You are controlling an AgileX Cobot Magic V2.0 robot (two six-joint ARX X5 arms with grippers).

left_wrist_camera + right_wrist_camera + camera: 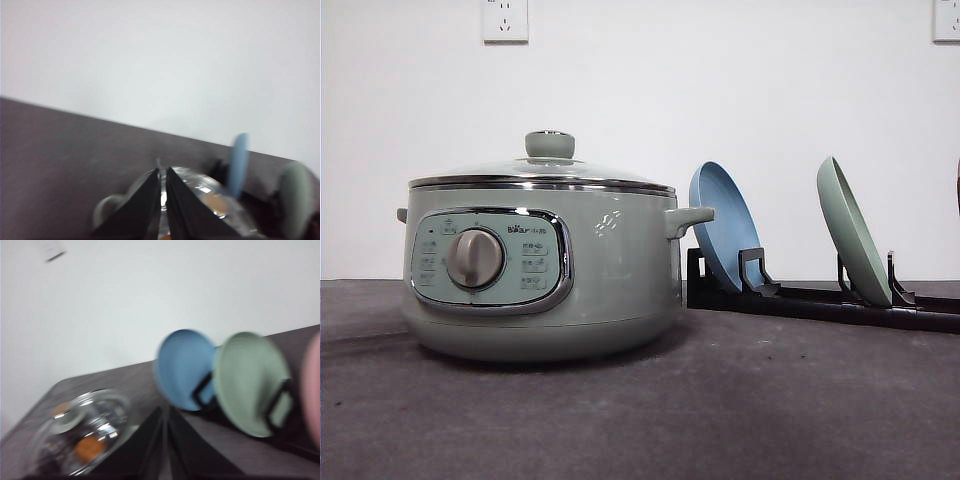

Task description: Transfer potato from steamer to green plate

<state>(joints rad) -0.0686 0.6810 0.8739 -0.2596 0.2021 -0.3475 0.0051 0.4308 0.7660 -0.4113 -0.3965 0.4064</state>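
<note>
Sage-green steamer (610,270), orange potato (90,448) – blue plate (722,235), mint green plate (852,232), black rack (820,300)

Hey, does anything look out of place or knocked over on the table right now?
Nothing stands out. The steamer sits upright with its glass lid on, and the blue plate and green plate lean in their black rack.
</note>
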